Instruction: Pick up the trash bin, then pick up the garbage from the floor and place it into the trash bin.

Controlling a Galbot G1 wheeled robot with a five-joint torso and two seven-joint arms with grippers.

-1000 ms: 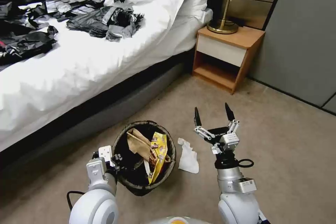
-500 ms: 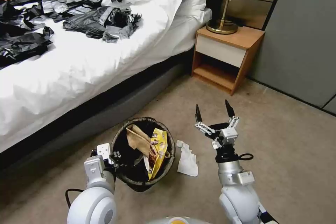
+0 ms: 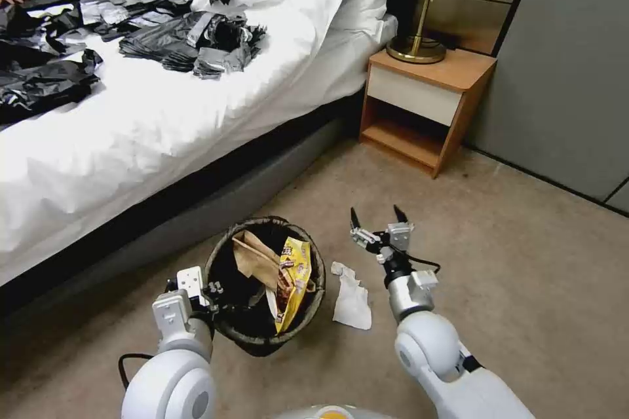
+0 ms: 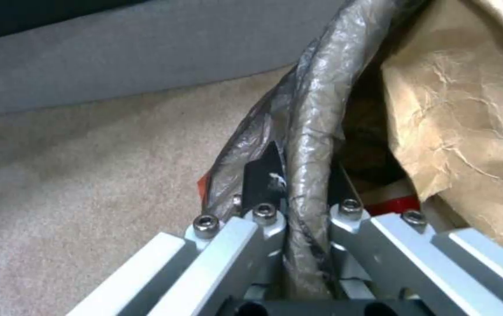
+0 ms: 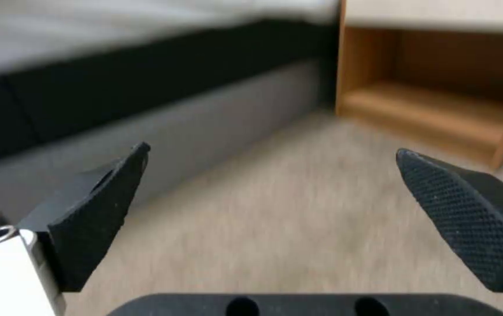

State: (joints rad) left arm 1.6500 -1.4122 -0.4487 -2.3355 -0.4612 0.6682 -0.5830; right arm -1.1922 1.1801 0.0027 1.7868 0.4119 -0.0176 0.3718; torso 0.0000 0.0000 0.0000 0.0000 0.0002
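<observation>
The right tool (image 3: pixel 378 221), fingers spread wide and empty, hovers over the carpet (image 3: pixel 537 275), just beyond the white tissue (image 3: pixel 352 298). It may miss or only graze the flat tissue. The left tool (image 4: pixel 298 193) is clamped on the trash bin (image 3: pixel 262 334) rim; the bin could tip.

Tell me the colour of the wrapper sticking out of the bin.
Yellow, with small red-and-dark printing; the wrapper stands in the bin, clearest in the head view.
</observation>
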